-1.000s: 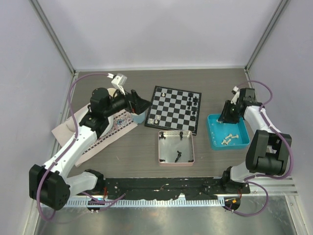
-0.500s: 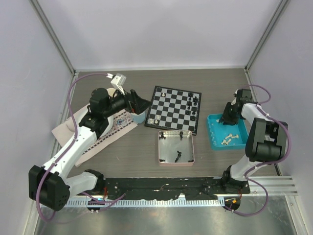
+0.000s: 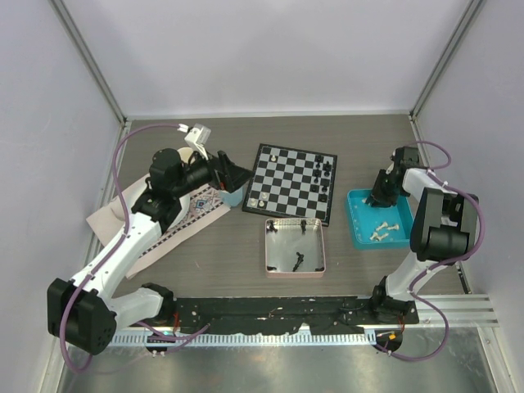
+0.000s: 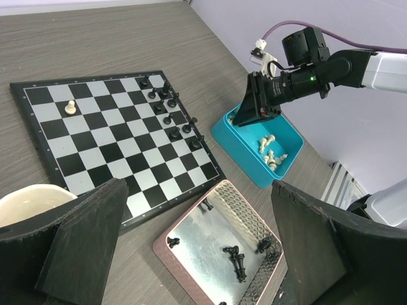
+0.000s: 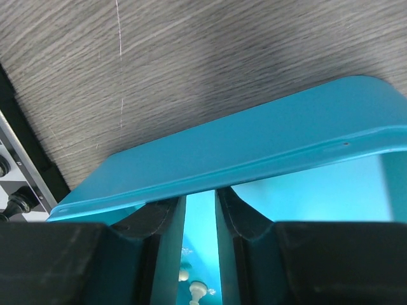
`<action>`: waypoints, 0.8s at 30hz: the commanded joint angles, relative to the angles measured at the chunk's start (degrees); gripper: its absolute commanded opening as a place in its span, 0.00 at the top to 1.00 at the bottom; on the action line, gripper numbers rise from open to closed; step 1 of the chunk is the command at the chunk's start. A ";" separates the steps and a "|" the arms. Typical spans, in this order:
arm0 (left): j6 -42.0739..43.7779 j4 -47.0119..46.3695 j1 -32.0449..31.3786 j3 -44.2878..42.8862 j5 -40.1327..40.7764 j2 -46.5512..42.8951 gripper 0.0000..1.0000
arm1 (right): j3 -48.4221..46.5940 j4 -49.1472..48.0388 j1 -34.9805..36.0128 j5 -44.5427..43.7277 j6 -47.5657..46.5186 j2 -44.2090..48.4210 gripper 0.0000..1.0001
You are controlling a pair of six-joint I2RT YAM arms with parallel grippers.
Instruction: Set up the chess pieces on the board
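Left gripper [image 3: 233, 178] fully apart, empty, above the table's [image 3: 221, 246] left side. Right gripper [image 3: 378, 197] narrowly apart, nothing visible between, at the blue tray's [image 3: 354, 223] far-left corner. Board [image 3: 288, 184] mid-table; chess pieces [image 3: 324, 175] along its right edge.

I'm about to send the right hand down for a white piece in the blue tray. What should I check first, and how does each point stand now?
1. Supply of white pieces in the blue tray: ok, several lie loose.
2. Nothing held in the right hand: ok, the wrist view shows a narrow, empty gap.
3. That hand lined up over a piece: not ok, it sits at the tray's far corner and one piece lies beside its fingertips, the others toward the near side.
4. Gap wide enough for a piece: cannot tell.
5. Free squares on the board: ok, its left side holds only a few white pieces.
6. Board clear of the left hand: ok, open, beside the cup.
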State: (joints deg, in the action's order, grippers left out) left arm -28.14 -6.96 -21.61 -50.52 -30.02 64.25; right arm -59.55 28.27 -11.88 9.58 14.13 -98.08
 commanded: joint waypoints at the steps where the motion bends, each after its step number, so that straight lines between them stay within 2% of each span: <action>1: -0.16 -2.00 0.16 -0.10 0.05 -1.06 0.00 | -1.89 -1.82 -0.43 -1.06 0.72 -0.44 0.71; 5: -0.25 -2.00 0.16 -0.10 0.05 -1.14 0.00 | -1.71 -1.82 -0.60 -1.15 0.72 -0.53 0.76; 12: -0.34 -1.92 0.16 -0.01 -0.04 -1.23 0.00 | -0.92 -1.99 -0.86 -1.15 -0.07 0.52 0.92; 24: -1.21 -2.53 0.16 -0.10 -2.49 -0.71 0.00 | 1.10 -0.41 -0.95 -0.27 -4.55 4.65 0.99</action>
State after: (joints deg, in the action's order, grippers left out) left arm -28.38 -6.96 -21.61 -50.52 -30.24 64.25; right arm -59.20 27.55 -12.51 9.93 12.38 -97.38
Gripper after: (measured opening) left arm 0.995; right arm 0.113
